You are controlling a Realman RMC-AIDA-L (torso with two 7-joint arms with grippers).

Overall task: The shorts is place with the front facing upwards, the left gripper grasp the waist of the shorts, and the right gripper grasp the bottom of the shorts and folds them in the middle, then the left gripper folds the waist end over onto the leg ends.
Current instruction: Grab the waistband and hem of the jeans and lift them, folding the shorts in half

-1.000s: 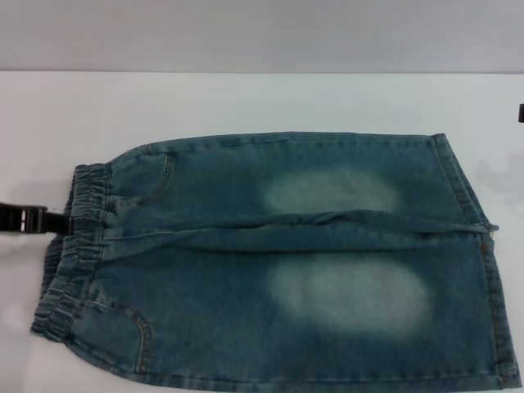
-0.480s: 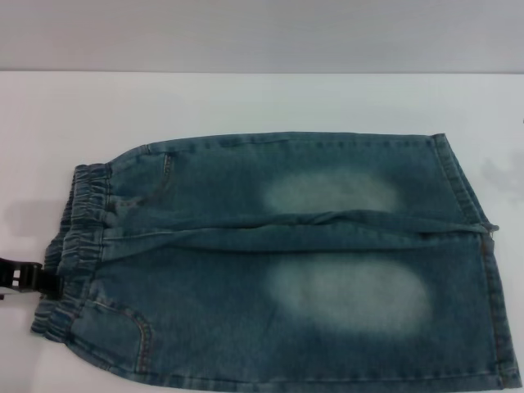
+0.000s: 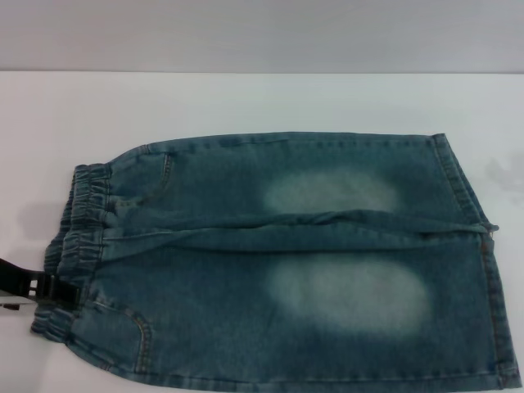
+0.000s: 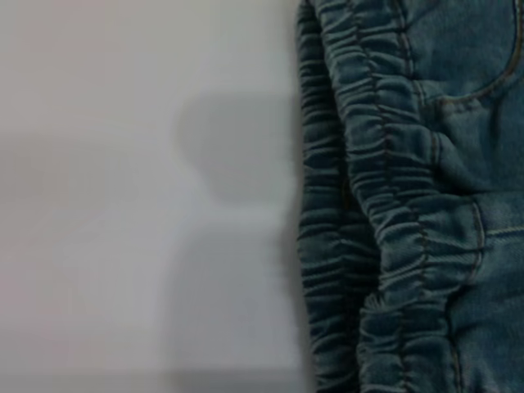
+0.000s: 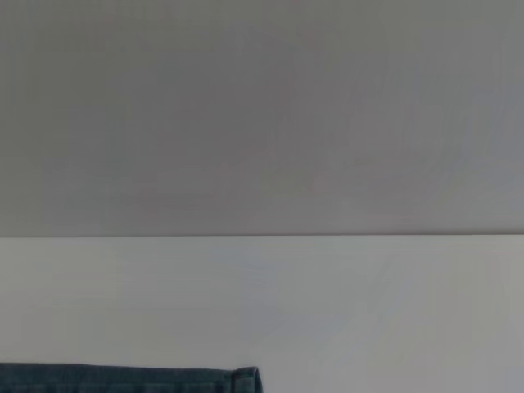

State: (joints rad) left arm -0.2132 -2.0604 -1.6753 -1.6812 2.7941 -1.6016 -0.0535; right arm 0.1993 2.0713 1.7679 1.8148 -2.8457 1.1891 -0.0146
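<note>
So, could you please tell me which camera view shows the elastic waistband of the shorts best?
The left wrist view: the waistband fills its height, with gathers and stitching plain. The head view shows the waistband whole but farther off, the left tool at its edge. The right wrist view shows only a strip of denim, no waistband.

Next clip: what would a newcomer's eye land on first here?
The blue-green denim shorts fill the white table, spread flat with two pale thigh patches. The ruffled waist of the shorts lies at the robot's left, the leg ends at its right. The left gripper reaches the waistband's near part from the left edge.
</note>
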